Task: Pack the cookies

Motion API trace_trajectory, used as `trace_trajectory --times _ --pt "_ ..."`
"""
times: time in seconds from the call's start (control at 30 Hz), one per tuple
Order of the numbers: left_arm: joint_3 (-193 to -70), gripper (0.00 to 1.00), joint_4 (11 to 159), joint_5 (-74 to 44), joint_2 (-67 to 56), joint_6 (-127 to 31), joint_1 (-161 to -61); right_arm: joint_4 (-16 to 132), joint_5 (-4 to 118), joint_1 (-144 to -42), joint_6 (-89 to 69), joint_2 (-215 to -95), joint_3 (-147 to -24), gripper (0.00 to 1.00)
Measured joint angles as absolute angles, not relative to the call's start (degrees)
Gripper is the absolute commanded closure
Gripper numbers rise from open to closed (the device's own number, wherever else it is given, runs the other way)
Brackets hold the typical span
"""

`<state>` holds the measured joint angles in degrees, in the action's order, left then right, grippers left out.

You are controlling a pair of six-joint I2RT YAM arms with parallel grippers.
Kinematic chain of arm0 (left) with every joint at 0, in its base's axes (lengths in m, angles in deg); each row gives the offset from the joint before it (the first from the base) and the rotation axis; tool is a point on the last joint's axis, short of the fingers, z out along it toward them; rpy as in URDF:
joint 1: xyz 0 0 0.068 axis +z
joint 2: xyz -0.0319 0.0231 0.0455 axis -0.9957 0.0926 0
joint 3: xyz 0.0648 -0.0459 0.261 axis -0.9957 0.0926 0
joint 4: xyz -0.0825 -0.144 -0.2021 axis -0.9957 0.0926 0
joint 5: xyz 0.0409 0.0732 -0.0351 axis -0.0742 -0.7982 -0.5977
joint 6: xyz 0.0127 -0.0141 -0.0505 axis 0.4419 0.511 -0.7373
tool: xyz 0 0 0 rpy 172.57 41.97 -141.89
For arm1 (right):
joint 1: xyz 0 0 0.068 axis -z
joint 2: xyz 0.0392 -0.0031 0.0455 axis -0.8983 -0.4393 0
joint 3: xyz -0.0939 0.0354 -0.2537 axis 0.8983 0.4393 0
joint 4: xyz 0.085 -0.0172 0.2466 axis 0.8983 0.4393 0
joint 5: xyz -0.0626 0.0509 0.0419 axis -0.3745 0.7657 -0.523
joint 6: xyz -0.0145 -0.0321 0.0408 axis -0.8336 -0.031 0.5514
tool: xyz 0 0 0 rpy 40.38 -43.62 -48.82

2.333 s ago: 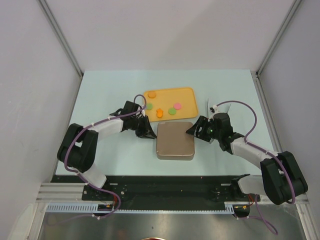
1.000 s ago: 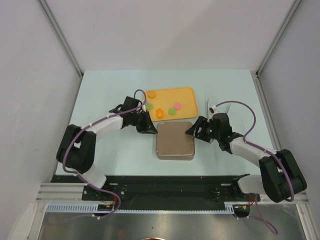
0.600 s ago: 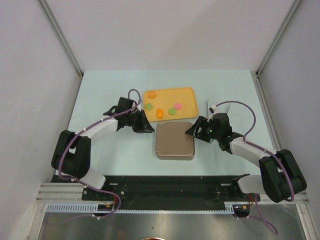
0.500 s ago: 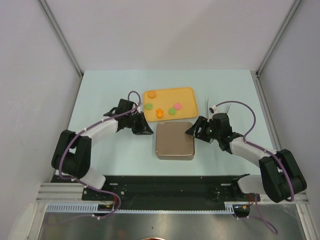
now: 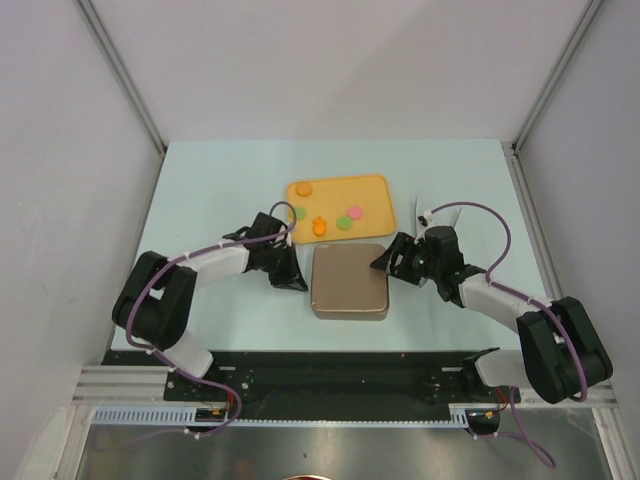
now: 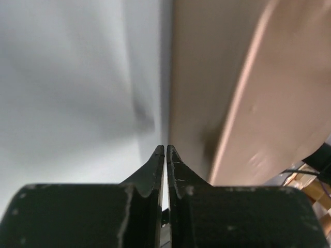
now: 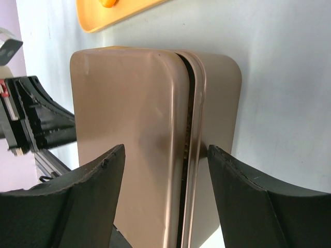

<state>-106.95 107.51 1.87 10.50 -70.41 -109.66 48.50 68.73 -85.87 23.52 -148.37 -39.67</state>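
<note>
Pale table (image 5: pixel 200 200) carries the cookies (image 5: pixel 330 217) on the orange tray (image 5: pixel 380 190) near its far edge, while the left hand (image 5: pixel 297 282), now pinched together, has returned beside the lidded tin (image 5: pixel 348 283), opposite the right hand (image 5: pixel 385 263), spread apart, so packing has not begun.

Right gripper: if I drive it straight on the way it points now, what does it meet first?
The tan box. It lies directly ahead of the right gripper, under its open jaws. It looks very close, though the exact gap is hard to judge.
</note>
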Motion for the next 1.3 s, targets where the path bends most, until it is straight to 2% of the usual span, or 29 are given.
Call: trace_trajectory --times 0.23,1.3 --pt "-108.2 0.93 108.1 1.3 10.5 -70.5 -114.8 48.5 68.8 -85.9 23.5 -148.5 -39.7 0.30" --pt "-114.1 0.93 114.2 -1.8 9.3 -70.4 -115.6 48.6 68.4 -85.9 23.3 -148.5 -39.7 0.29"
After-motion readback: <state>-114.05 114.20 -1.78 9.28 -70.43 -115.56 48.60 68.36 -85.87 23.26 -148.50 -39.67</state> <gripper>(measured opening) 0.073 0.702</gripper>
